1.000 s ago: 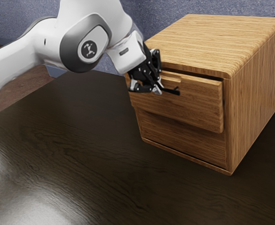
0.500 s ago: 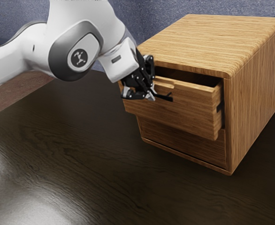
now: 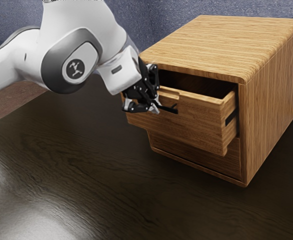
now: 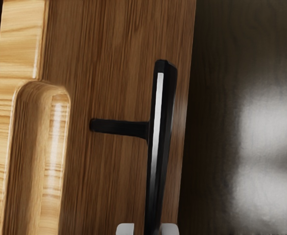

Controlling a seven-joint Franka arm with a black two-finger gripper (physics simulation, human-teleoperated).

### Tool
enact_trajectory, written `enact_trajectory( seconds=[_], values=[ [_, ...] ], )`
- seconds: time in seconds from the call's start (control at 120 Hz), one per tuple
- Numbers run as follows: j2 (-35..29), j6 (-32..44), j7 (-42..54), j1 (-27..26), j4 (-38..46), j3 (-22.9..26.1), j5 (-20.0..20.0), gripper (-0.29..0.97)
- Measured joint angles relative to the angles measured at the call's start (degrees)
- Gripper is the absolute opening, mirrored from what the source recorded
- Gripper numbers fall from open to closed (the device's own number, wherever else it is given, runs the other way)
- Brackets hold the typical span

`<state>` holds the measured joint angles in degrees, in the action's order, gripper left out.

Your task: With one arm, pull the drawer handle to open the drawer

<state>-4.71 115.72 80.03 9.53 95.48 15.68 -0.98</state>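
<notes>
Dark, glossy wood-grain surface point(image 3: 86, 190) before a blue-grey wall point(image 3: 16, 15). White Franka arm point(image 3: 46, 45), with a round emblem point(image 3: 75, 69) on its joint cap. Wooden cabinet point(image 3: 266, 100) near the surface's far edge, top drawer point(image 3: 196, 120) partly out. The jaws clamp its black bar handle point(image 3: 167, 108).

Exterior view: side-on, mid-range, arm point(image 3: 61, 55) from upper left, cabinet point(image 3: 266, 100) at right. Wrist view: close-up; shared: drawer front point(image 4: 109, 73), handle point(image 4: 159, 147).

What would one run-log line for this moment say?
gripper: shut on handle | top drawer: partly open | cabinet: on table
</notes>
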Motion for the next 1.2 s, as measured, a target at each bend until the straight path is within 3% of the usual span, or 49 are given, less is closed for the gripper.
enact_trajectory(
  seconds=[1.2],
  values=[
    [-13.3, 0.8, -0.9, -0.1, 13.6, -0.1, -1.2, -0.1]
  ],
)
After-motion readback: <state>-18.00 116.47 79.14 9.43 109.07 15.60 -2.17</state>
